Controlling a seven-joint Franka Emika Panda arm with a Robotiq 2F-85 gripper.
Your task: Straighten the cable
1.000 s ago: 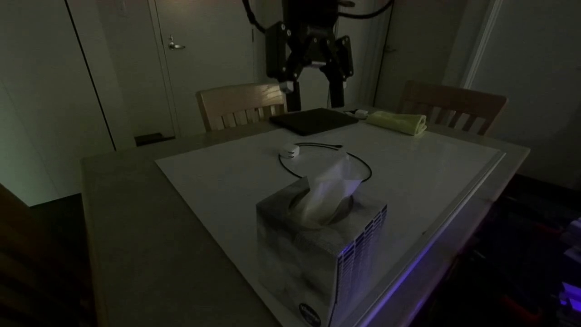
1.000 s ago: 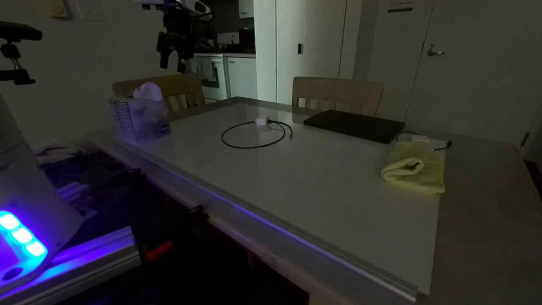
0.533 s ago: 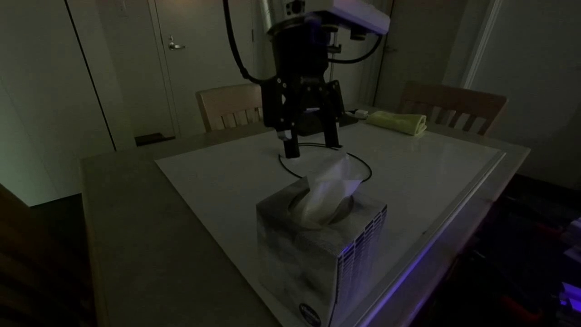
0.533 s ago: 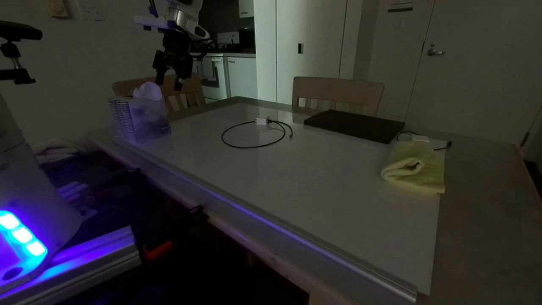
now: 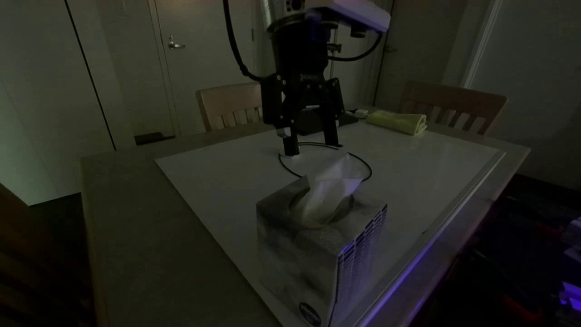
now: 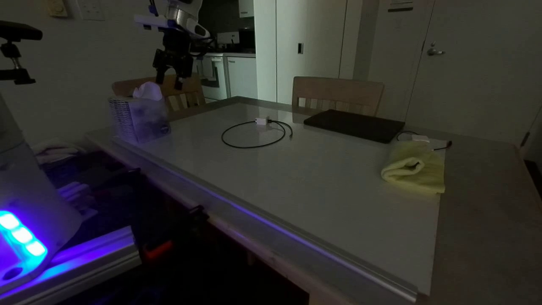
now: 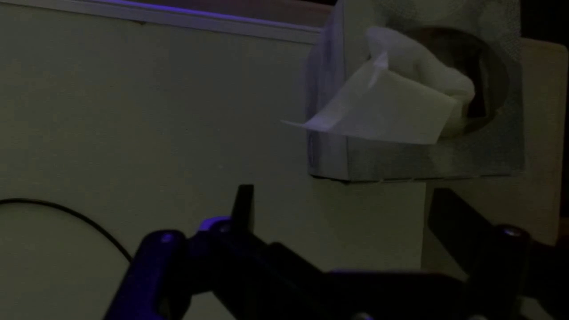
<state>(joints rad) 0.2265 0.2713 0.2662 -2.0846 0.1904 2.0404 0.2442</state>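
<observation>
The thin black cable lies in an open loop on the white board, in both exterior views point(image 5: 366, 164) point(image 6: 250, 147). A white plug block point(image 6: 261, 121) sits beside its far part. In an exterior view the tissue box hides part of the loop. The wrist view shows only one arc of the cable point(image 7: 95, 224) at the left. My gripper is open and empty, in both exterior views point(image 5: 312, 146) point(image 6: 169, 84) and the wrist view point(image 7: 343, 190). It hangs above the table near the tissue box, apart from the cable.
The tissue box point(image 5: 295, 254) stands on the board with a tissue sticking up; it is close to my fingers in the wrist view point(image 7: 484, 155). A flat black pad point(image 6: 353, 125), a folded yellow cloth point(image 6: 417, 169) and a small white adapter point(image 6: 420, 138) lie farther along the table.
My gripper has come down towards the table since one second ago, staying open. Over the last half second it has hardly moved. The cable has not moved.
</observation>
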